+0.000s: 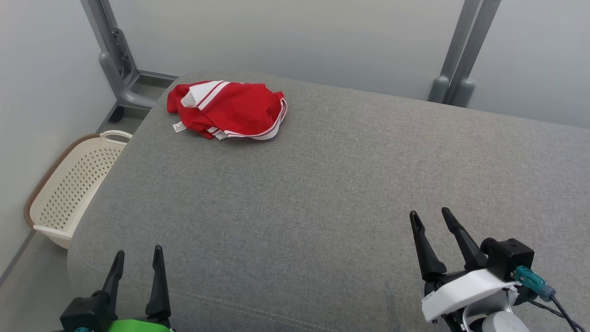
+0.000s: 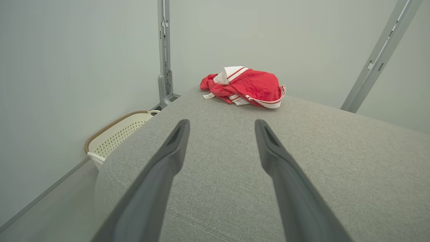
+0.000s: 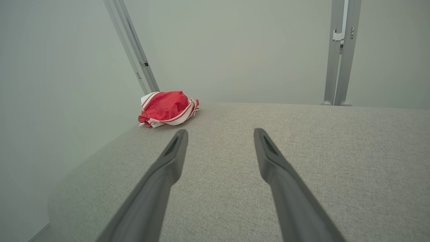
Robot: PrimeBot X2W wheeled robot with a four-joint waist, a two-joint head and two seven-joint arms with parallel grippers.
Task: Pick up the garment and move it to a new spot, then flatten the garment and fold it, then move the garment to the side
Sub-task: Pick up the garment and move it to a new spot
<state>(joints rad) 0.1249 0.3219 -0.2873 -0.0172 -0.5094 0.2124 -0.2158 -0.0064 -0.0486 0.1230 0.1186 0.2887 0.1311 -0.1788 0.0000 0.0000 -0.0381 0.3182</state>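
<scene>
My left gripper [image 1: 139,250] hovers over the near left edge of the grey cushion [image 1: 299,184], its fingers spread apart and holding nothing. My right gripper [image 1: 429,211] is likewise spread and empty over the near right. The red garment [image 1: 230,108], trimmed with white stripes, lies crumpled at the far left corner, well apart from both. A cream basket [image 1: 69,189] sits low beside the cushion's left edge.

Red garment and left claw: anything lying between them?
Only bare grey cushion lies between the left gripper and the red garment, as the left wrist view shows.
</scene>
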